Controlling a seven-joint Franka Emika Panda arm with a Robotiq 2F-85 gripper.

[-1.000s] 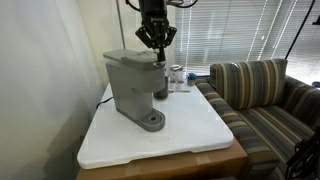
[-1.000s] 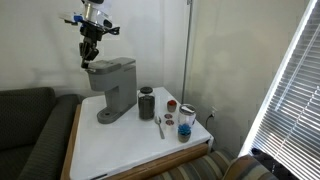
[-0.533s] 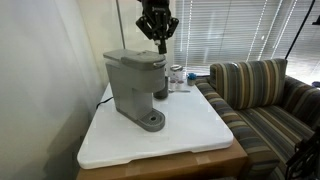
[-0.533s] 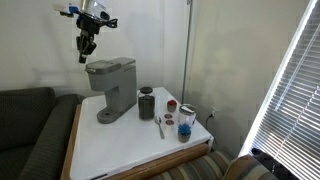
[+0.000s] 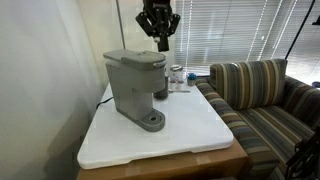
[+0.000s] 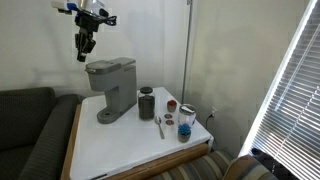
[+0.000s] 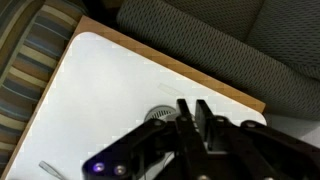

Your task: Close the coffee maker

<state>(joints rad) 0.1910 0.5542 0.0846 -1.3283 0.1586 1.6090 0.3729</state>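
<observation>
My gripper [image 5: 160,42] hangs above the coffee maker [image 5: 135,85], fingers [image 7: 186,116] nearly together, holding nothing. The maker stands on the white table [image 5: 190,132], its lid flat. I judge closing done, with nothing left.

Wrist view: gripper [image 7: 193,105] blurred, cut off at btm edge, hides most of coffee maker [image 7: 158,115]. Ext. view: arm [image 5: 155,6] cut off at top.
</observation>
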